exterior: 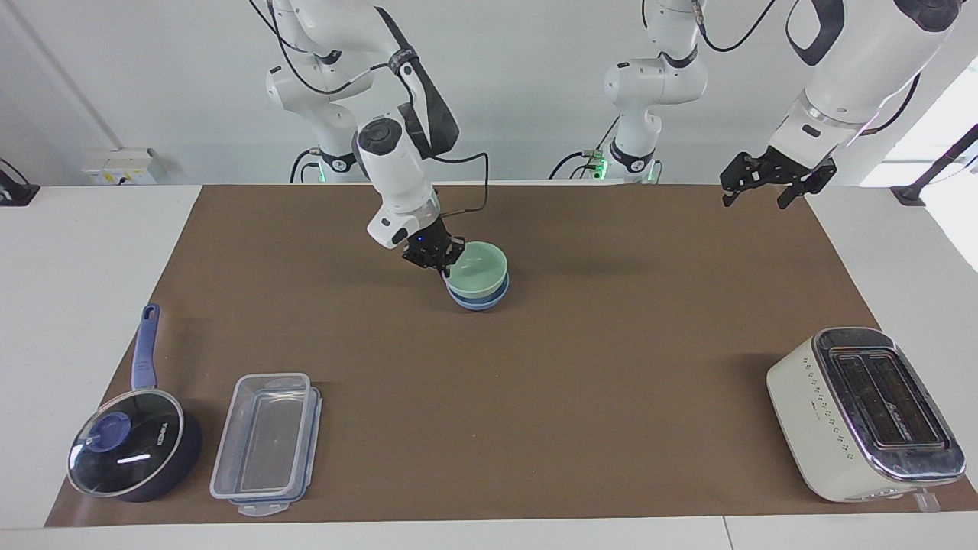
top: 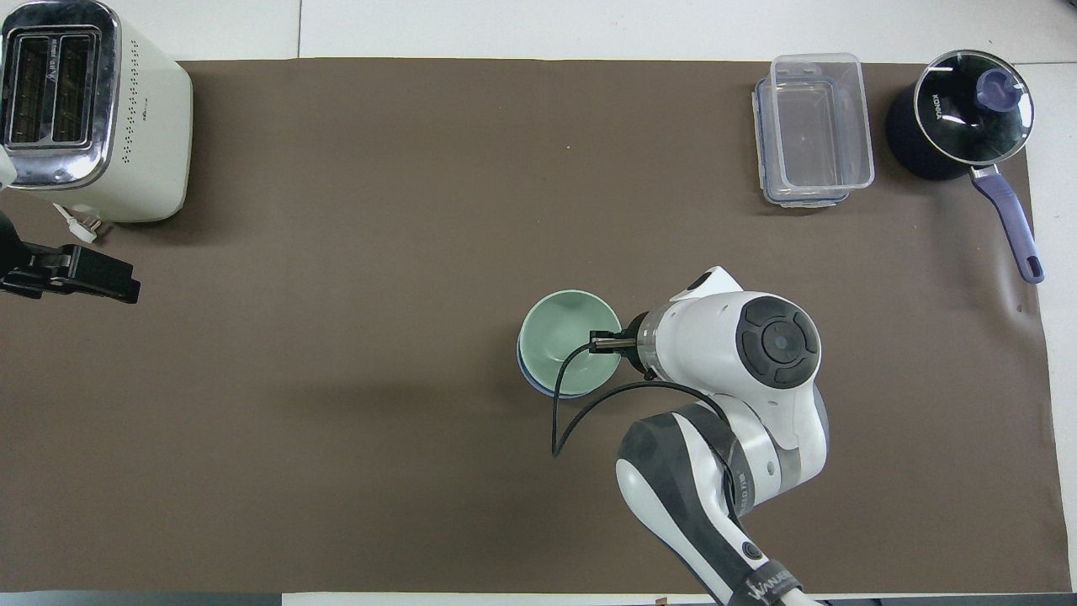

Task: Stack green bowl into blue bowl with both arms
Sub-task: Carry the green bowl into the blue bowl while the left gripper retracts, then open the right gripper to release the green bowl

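**Green bowl held over the blue bowl**

The right gripper (exterior: 445, 262) is clamped on the rim of the green bowl (exterior: 477, 269), on the side toward the right arm's end of the table. It holds it by the rim so the bowl can go straight down into the blue bowl (exterior: 480, 298), which stands near the middle of the brown mat (exterior: 535, 382). The green bowl seems almost nested. The left gripper (exterior: 768, 182) waits over the mat's edge at the left arm's end; it is wide open.
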You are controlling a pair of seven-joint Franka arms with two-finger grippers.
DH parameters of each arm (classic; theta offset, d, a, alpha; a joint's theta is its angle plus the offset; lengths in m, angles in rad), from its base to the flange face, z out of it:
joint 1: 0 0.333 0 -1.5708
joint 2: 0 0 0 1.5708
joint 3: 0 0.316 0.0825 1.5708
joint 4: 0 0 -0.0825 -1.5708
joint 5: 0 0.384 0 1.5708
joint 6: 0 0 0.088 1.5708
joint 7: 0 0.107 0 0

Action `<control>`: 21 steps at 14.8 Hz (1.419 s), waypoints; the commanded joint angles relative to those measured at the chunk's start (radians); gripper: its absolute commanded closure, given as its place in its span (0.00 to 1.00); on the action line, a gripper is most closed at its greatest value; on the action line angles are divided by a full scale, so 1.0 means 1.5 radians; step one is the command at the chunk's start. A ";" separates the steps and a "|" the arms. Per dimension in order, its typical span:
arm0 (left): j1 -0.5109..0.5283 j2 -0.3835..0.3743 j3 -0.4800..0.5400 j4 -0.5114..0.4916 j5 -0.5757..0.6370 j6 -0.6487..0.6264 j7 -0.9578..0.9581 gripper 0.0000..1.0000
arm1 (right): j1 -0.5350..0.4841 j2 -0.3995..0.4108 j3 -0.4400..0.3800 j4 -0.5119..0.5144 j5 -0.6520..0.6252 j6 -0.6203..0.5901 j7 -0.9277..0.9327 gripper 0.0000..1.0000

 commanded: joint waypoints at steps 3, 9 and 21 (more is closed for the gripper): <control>-0.006 0.004 -0.002 0.014 0.021 -0.010 -0.016 0.00 | 0.001 0.014 -0.003 -0.010 0.013 0.042 0.001 1.00; -0.006 -0.001 -0.008 0.007 0.015 -0.010 -0.039 0.00 | 0.018 0.006 -0.003 -0.024 0.013 0.018 0.004 1.00; 0.002 -0.005 -0.008 0.000 -0.003 0.000 -0.065 0.00 | 0.006 -0.023 -0.007 -0.020 0.012 0.008 -0.024 0.00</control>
